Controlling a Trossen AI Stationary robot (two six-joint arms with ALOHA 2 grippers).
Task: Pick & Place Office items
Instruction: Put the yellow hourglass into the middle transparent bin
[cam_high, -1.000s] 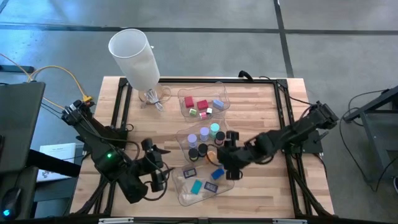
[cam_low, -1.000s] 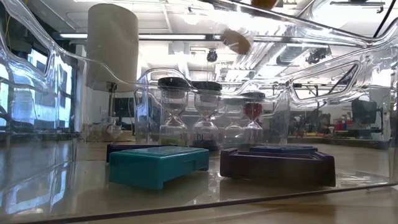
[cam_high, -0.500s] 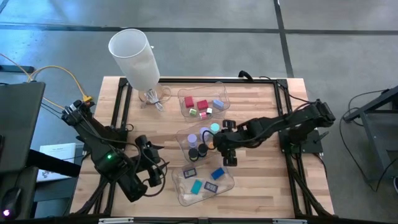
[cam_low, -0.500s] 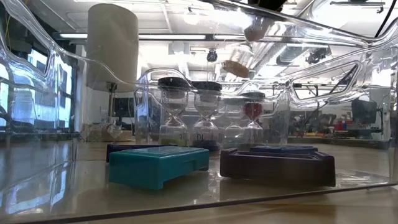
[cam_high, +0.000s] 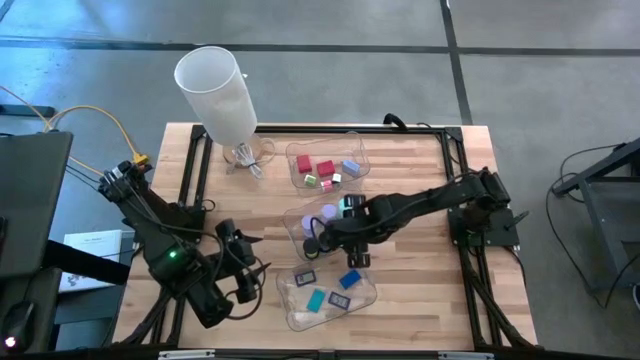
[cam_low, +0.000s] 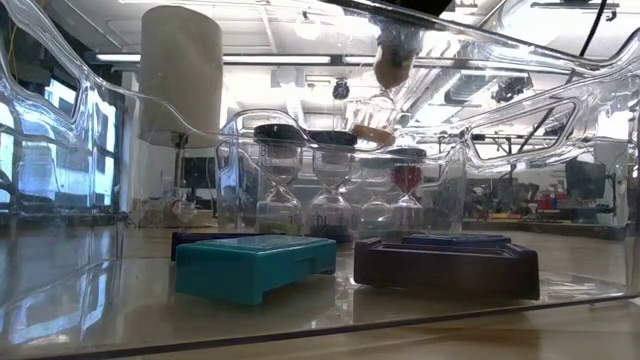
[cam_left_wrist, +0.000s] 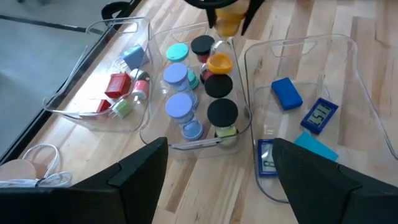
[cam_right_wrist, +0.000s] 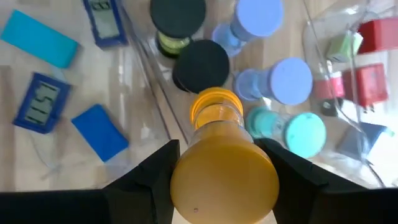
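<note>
Right gripper (cam_right_wrist: 221, 168) pinches orange cylinder (cam_right_wrist: 222, 171) above middle tray (cam_left_wrist: 239, 124), over a second orange cylinder (cam_right_wrist: 215, 104) among lilac, teal, black ones; left gripper (cam_left_wrist: 214, 165) spread, held beside near tray (cam_high: 290, 310), high above table (cam_high: 420, 180).

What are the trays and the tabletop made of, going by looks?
Trays: clear, glossy thin plastic, probably moulded; contents show through the walls, and the rims catch highlights. Tabletop: light wood in glued strips, butcher-block style, with visible grain lines and a smooth, slightly satin sheen in the left wrist view.
</note>
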